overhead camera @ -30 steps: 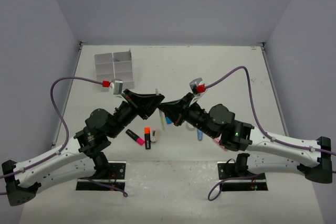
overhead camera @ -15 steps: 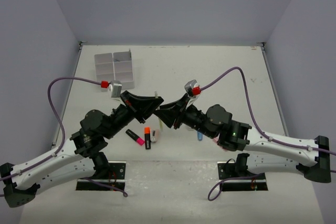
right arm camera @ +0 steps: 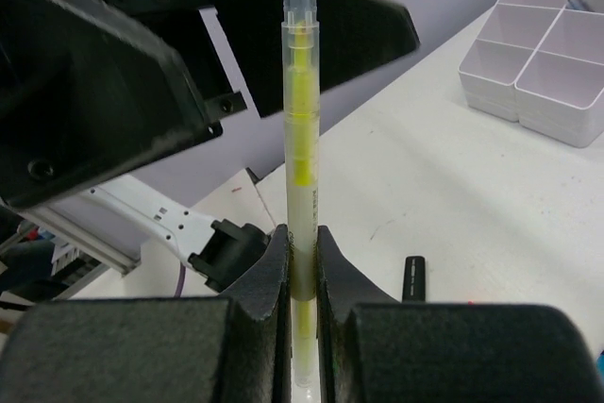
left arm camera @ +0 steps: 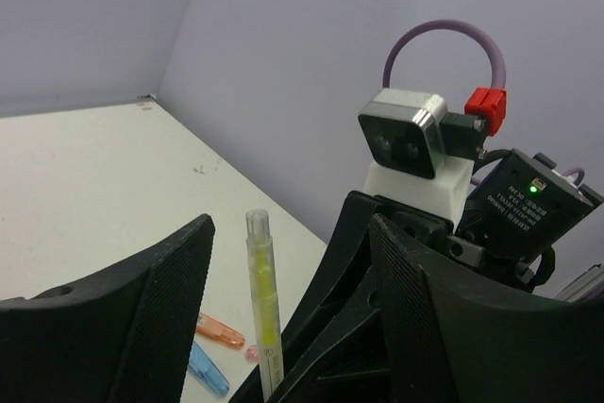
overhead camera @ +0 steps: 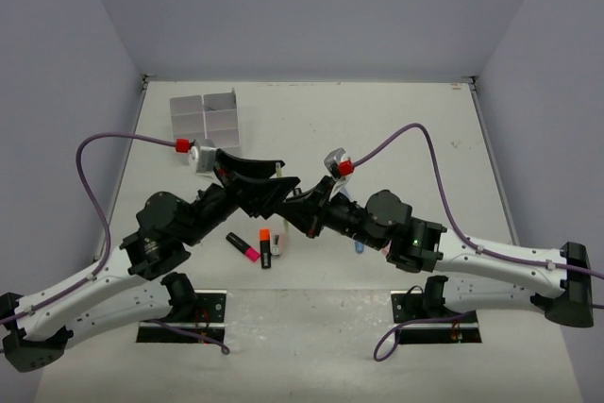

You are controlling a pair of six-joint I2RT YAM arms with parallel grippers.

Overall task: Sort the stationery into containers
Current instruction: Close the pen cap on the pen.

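My right gripper [right arm camera: 300,243] is shut on a thin clear pen with a yellow core [right arm camera: 300,120] and holds it upright above the table. My left gripper [left arm camera: 293,224] is open, and the same pen [left arm camera: 262,309] stands between its two fingers without touching them. In the top view the left gripper [overhead camera: 274,179] and the right gripper [overhead camera: 300,207] meet over the table's near middle, and the pen is partly hidden between them. The white six-compartment tray [overhead camera: 206,125] stands at the far left and also shows in the right wrist view [right arm camera: 543,54].
A pink-ended highlighter [overhead camera: 243,246] and an orange-ended highlighter [overhead camera: 266,247] lie below the grippers. A blue-capped item [overhead camera: 359,244] lies under the right arm. In the left wrist view, an orange piece [left arm camera: 219,330] and a blue piece [left arm camera: 208,370] lie on the table.
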